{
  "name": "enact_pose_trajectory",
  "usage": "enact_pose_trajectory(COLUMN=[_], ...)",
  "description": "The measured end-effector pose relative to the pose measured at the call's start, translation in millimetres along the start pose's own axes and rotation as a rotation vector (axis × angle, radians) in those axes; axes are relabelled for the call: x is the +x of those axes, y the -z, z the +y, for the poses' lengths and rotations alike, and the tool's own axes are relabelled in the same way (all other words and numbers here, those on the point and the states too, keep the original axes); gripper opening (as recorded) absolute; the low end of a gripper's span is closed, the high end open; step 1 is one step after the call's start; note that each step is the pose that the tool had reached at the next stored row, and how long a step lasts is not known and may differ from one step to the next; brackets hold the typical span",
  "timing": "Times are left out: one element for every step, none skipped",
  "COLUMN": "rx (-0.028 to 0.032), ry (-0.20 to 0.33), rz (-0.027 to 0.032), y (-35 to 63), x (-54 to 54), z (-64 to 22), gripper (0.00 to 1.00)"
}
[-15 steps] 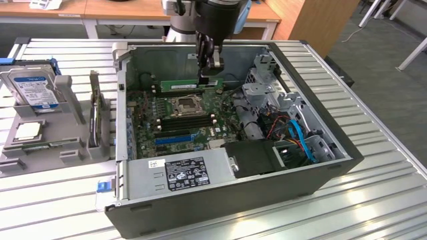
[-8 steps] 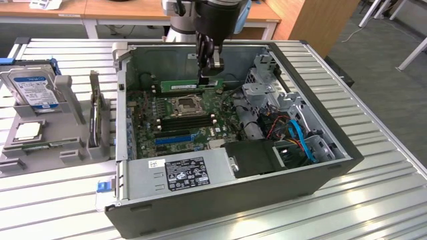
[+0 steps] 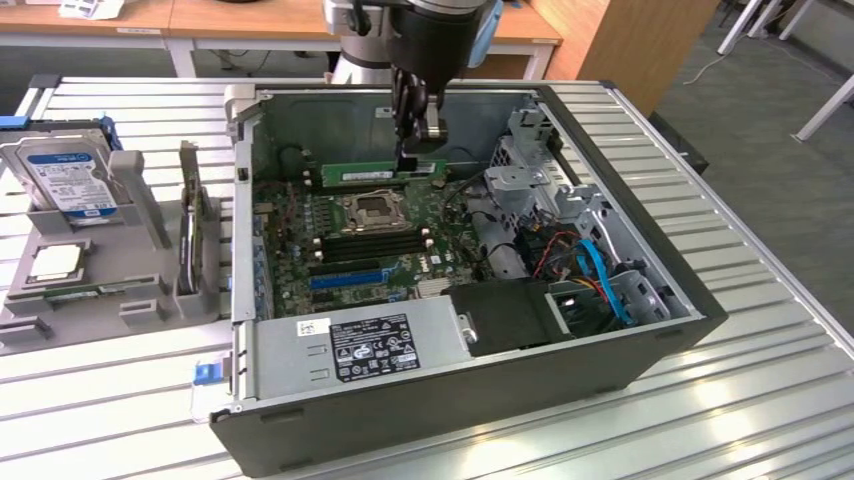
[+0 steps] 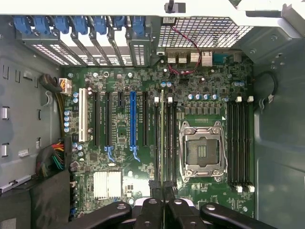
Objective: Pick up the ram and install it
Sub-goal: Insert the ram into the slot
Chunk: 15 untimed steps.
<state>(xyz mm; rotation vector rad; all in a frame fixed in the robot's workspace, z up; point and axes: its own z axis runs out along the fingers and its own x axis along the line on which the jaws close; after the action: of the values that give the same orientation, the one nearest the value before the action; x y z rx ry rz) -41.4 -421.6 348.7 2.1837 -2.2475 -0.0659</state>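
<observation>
Gripper [image 3: 419, 152] is clamped shut on the ram [image 3: 358, 174], holding it on edge inside the case [image 3: 641, 290], up off the board. In the wrist view the stick's long axis runs parallel to the black slots [image 4: 170, 138] just beside the CPU socket [image 4: 202, 150]. Looks like they're pretty much straight underneath it, not off to a side.

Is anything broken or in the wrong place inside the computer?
Nothing looks broken. The ram hangs above the motherboard, pinched by the gripper, not in a slot. The processor socket is empty.
</observation>
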Motion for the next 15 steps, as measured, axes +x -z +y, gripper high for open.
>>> enact_pose_trajectory(rx=[0.0001, 0.0001, 0.0000, 0.0000, 0.0000, 0.0001, 0.0000, 0.0001, 0.0001, 0.0000, 0.0001, 0.0001, 0.0001, 0.0001, 0.0001], ry=[0.000, 0.000, 0.000, 0.000, 0.000, 0.000, 0.000, 0.000, 0.000, 0.000, 0.000, 0.000, 0.000, 0.000, 0.000], rz=[0.0000, -0.0001, 0.0000, 0.0000, 0.0000, -0.0001, -0.0001, -0.0001, -0.0001, -0.0001, -0.0002, -0.0001, -0.0001, -0.0001, -0.0001], y=[-0.3, -0.6, -0.8, -1.0, -1.3, -1.5, -1.8, -2.0, -2.3, -2.6, -2.9, -3.3, -3.6, -4.0, -4.9], x=[0.0, 0.0, 0.0, 0.0, 0.0, 0.0, 0.0, 0.0, 0.0, 0.0, 0.0, 0.1, 0.1, 0.1, 0.1], z=[0.0, 0.0, 0.0, 0.0, -0.1, -0.1, -0.1, -0.1, -0.1, -0.1, -0.1, -0.1, -0.1, -0.1, -0.2], gripper=[0.12, 0.12, 0.12, 0.12, 0.12, 0.12, 0.12, 0.12, 0.12, 0.12, 0.12, 0.12, 0.12, 0.12, 0.12])
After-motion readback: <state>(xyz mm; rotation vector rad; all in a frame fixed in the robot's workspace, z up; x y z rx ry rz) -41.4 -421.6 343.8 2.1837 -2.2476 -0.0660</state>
